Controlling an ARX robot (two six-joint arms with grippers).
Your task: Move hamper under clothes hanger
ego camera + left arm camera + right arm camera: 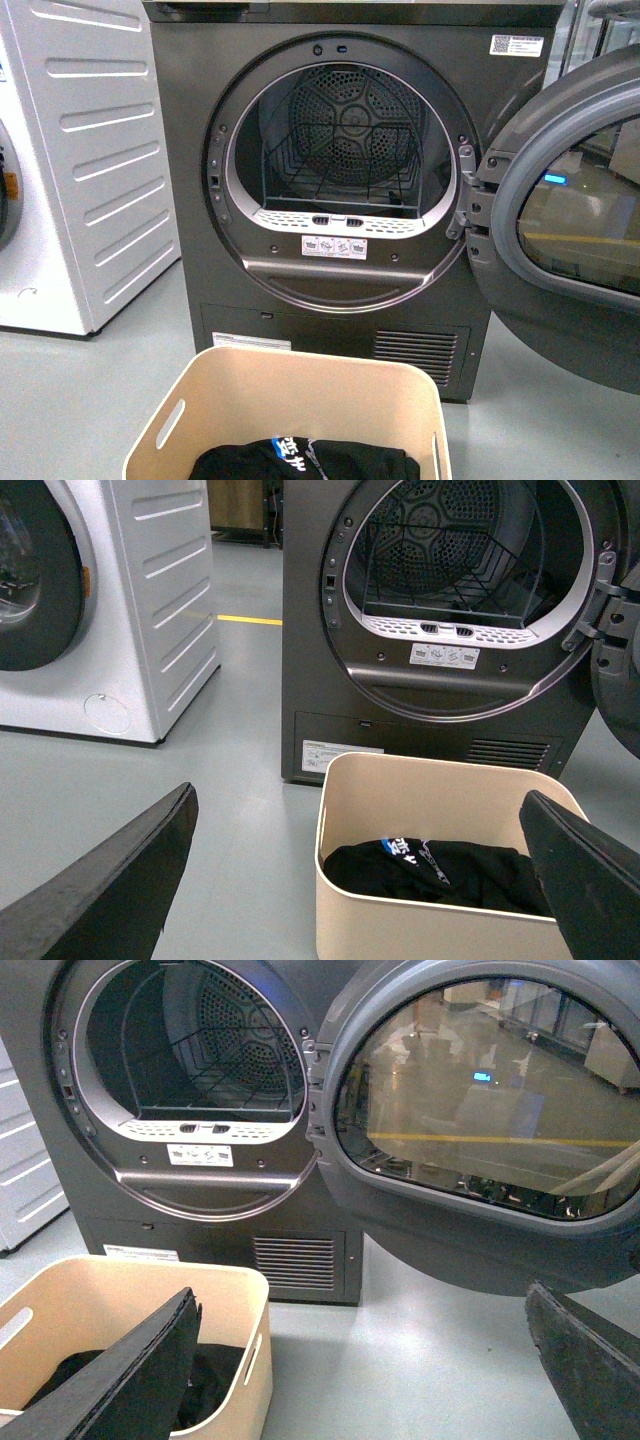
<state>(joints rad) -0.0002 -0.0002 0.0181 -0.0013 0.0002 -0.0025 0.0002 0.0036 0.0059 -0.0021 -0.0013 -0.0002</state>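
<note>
Hamper (300, 400) at 6 o'clock on the floor before the open dryer (180, 150), clothes hanger out of view; left hand (357, 795) and right hand (360, 1292) spread empty, so I'd grip opposite rim walls evenly and keep it level.

Laundry area: dryer (340, 285), washer (90, 170), grey floor (60, 400).

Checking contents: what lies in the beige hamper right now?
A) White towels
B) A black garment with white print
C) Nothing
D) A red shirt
B: a black garment with white print lies at the bottom of the hamper, which stands before the open dryer.
</note>
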